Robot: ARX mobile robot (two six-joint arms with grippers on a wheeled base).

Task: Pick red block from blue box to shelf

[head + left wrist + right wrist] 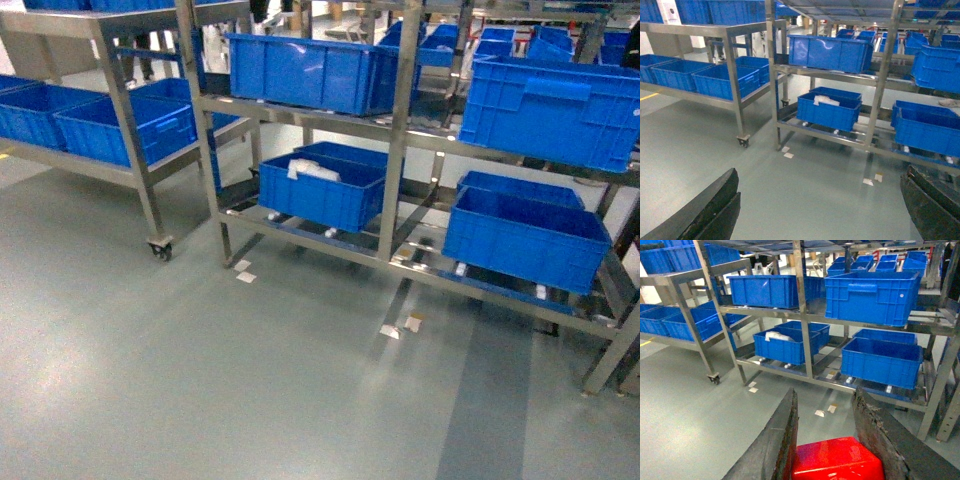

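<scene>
The red block point(837, 460) sits deep between the two dark fingers of my right gripper point(825, 392), which is shut on it; only its glossy top shows. My left gripper point(821, 172) is open, with bare floor between its fingers. The shelf point(400, 130) of grey steel posts and rails stands ahead across the floor, and also appears in the left wrist view point(883, 75) and the right wrist view point(802, 315). Blue boxes are in view. Neither gripper shows in the head view.
Bright blue ribbed crates point(320, 190) fill the shelf's tiers, one holding a white bag point(312, 170). A second steel rack on castors point(160, 248) with more crates stands to the left. White paper scraps point(400, 326) lie on the grey-green floor point(250, 390).
</scene>
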